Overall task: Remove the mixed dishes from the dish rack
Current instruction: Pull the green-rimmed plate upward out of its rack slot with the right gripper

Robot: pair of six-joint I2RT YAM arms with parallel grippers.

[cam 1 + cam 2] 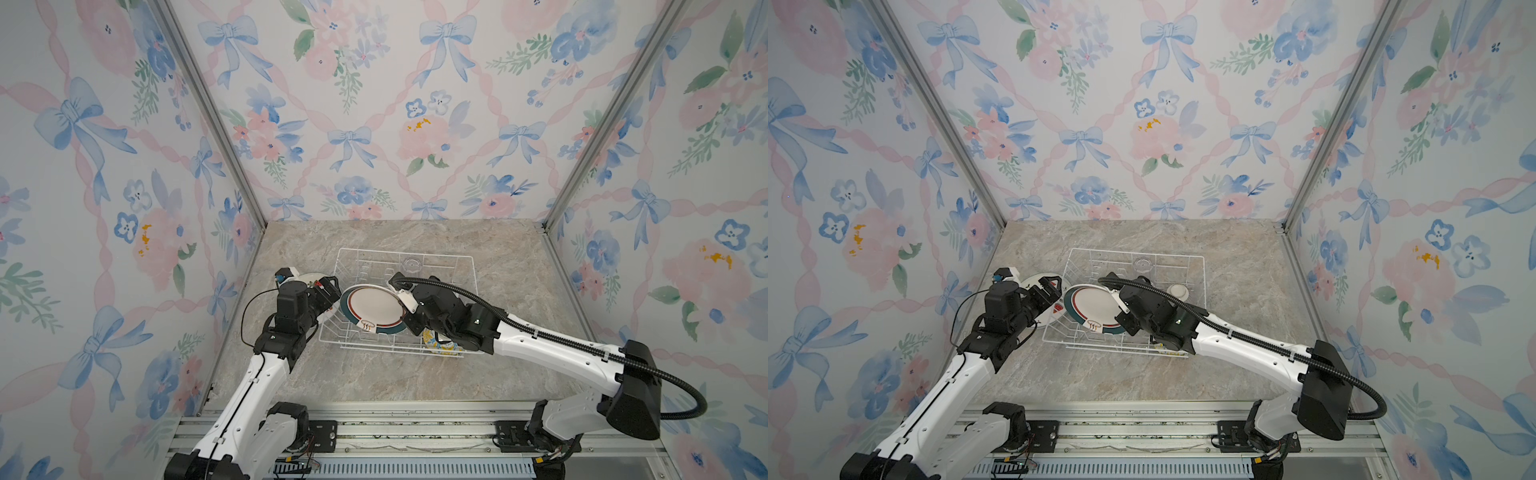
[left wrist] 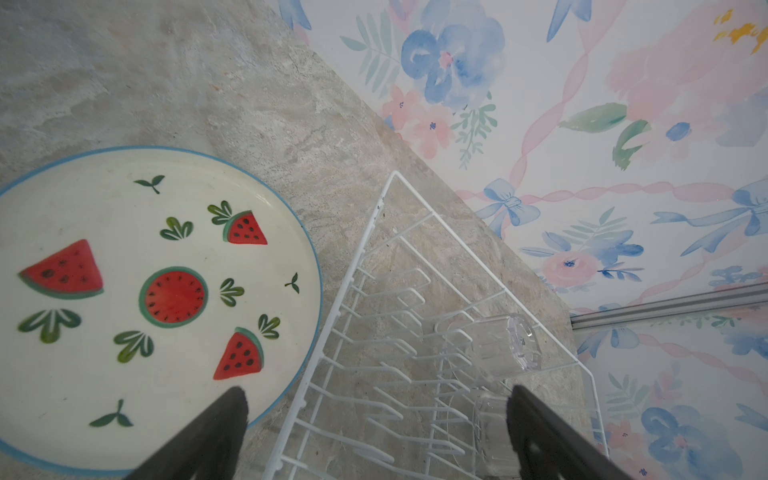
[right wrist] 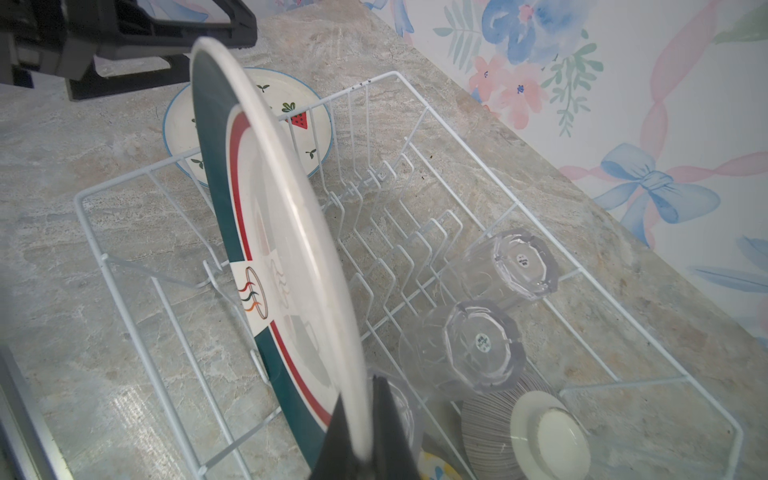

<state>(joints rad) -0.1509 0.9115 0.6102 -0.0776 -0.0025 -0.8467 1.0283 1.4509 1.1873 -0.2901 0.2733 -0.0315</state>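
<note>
As the right gripper (image 3: 365,399) clamps the edge of the green-rimmed plate (image 3: 286,232) at the dish rack (image 3: 124,177), the left gripper (image 2: 376,390) gapes nearby; next, probably, moving it clear of the rack (image 3: 415,245).

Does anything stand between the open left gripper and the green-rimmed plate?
Nothing visible. In both top views the left gripper sits beside the edge of the green-rimmed plate, held by the right gripper over the dish rack.

A plate (image 3: 282,232) is held tilted above the rack (image 3: 409,249), its rim between the right gripper's (image 3: 362,415) jaws. Glasses (image 3: 482,345) and a bowl (image 3: 490,415) sit beyond and right of that gripper. Below the left gripper (image 2: 376,399), a second plate (image 2: 124,257) lies on the table (image 2: 166,83).
</note>
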